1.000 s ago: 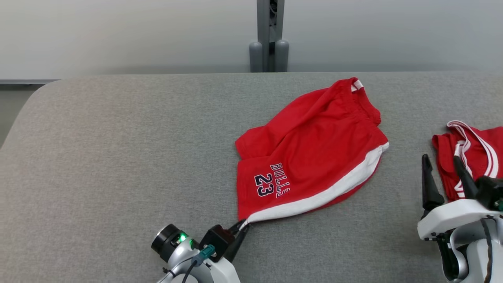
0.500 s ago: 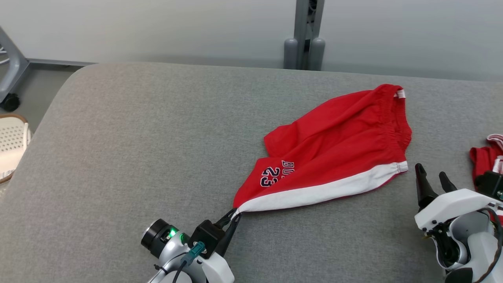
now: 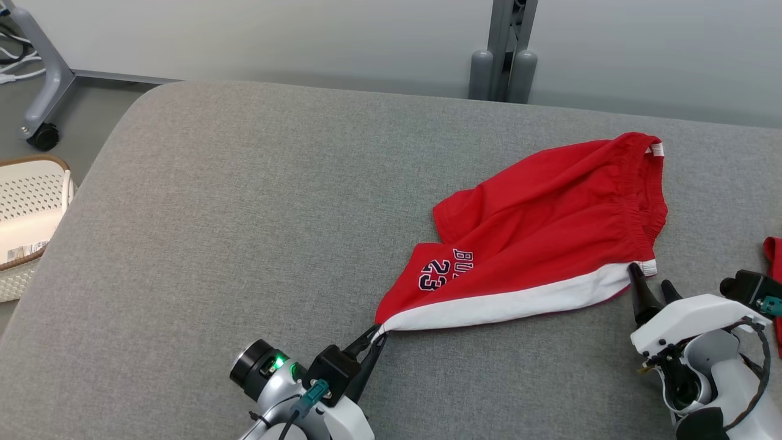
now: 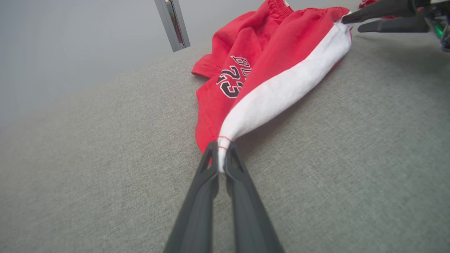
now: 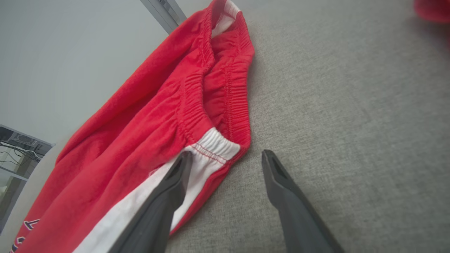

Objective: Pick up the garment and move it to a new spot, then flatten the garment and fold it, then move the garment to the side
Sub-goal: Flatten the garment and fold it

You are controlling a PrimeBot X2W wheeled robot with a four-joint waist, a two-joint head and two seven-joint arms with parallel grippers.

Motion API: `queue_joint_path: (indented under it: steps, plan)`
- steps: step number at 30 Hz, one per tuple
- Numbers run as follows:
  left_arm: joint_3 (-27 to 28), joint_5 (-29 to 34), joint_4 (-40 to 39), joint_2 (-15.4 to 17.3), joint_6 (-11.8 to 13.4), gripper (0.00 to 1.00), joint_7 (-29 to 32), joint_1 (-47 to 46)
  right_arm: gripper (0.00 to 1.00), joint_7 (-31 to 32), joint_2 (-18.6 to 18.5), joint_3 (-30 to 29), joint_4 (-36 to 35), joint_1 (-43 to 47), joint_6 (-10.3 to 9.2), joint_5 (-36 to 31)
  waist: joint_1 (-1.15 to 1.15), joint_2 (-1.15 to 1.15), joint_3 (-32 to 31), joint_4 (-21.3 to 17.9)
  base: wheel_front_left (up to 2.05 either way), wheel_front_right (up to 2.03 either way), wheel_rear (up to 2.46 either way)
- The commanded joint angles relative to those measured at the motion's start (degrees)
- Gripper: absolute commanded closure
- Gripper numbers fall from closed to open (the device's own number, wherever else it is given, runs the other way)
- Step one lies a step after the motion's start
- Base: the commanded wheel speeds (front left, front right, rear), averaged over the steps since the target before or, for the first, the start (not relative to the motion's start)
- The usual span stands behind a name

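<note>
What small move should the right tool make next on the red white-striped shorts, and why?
Probably ease the right tool slightly forward and close it on the white waistband corner of the red basketball shorts. Its jaws stand open at that corner, while the left tool is shut on the hem corner, so both ends could be lifted together.

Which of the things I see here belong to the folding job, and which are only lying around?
Belong to the job: red shorts; left gripper, shut on their hem corner; right gripper, open at the waistband; grey table.
Lying about: white basket; second red garment; grey post.
</note>
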Motion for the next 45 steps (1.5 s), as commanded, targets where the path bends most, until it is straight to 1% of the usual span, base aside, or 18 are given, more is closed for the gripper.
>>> queue_joint_path:
  steps: [1, 13, 23, 30, 31, 32, 33, 34, 40, 45]
  plan:
    - [0.11, 0.17, -0.24, 0.12, -0.06, 1.00, -0.31, 0.46, 0.00, -0.53, -0.34, 0.20, 0.84, -1.09, 0.03, 1.72, 0.00, 0.00, 0.09, 0.08, 0.00, 0.00, 0.00]
    - [0.17, 0.66, -0.57, -0.12, -0.27, 1.00, -0.30, 0.42, 0.00, -2.07, -0.33, 1.83, 4.52, -3.49, 0.03, 7.47, 0.00, 0.00, 0.73, 0.54, 0.00, 0.00, 0.00]
    - [0.48, 0.90, -0.59, -0.50, -0.34, 1.00, -0.31, -0.36, 0.00, -3.94, -0.29, 1.82, 4.72, -5.23, 0.03, 11.44, 0.00, 0.00, 1.55, 1.03, 0.00, 0.00, 0.00]
    - [0.75, 1.14, -0.54, -0.70, -0.45, 1.00, -0.31, -0.53, 0.00, -4.70, -0.65, 1.88, 5.65, -5.65, 0.03, 11.66, 0.00, 0.00, 1.80, 1.03, 0.00, 0.00, 0.00]
    - [0.81, 1.16, -0.57, -0.75, -0.48, 1.00, -0.31, -0.57, 0.44, -4.79, -0.69, 1.90, 5.89, -5.82, 0.03, 11.56, 0.00, 0.00, 1.85, 1.02, 0.00, 0.00, 0.00]
    - [0.85, 1.21, -0.59, -0.80, -0.53, 1.00, -0.31, -0.62, 0.67, -4.91, -0.73, 1.94, 6.12, -5.95, 0.03, 11.49, 0.00, 0.00, 1.91, 1.04, 0.00, 0.00, 0.00]
    - [0.87, 1.23, -0.59, -0.86, -0.58, 1.00, -0.31, -0.65, 0.98, -5.09, -0.83, 2.06, 6.28, -6.07, 0.03, 11.31, 0.00, 0.00, 1.96, 1.07, 0.00, 0.00, 0.00]
    - [0.89, 1.23, -0.56, -0.91, -0.65, 1.00, -0.31, -0.66, 1.00, -5.22, -0.84, 2.20, 6.35, -6.17, 0.03, 11.30, 0.00, 0.00, 1.97, 1.10, 0.00, 0.00, 0.00]
    - [1.40, 1.24, -0.30, -1.09, -0.47, 1.00, -0.31, -0.41, 1.00, -6.72, -1.70, 4.68, 5.51, -5.60, 0.03, 9.42, 0.00, 0.00, 1.72, 0.95, 0.00, 0.00, 0.00]
    - [2.87, 0.80, -1.30, -0.62, 0.31, 1.00, -0.31, 0.49, 1.00, -7.93, -2.35, 7.41, 3.70, -4.24, 0.03, 8.52, 0.00, 0.00, 0.22, -0.12, 0.00, 0.00, 0.00]
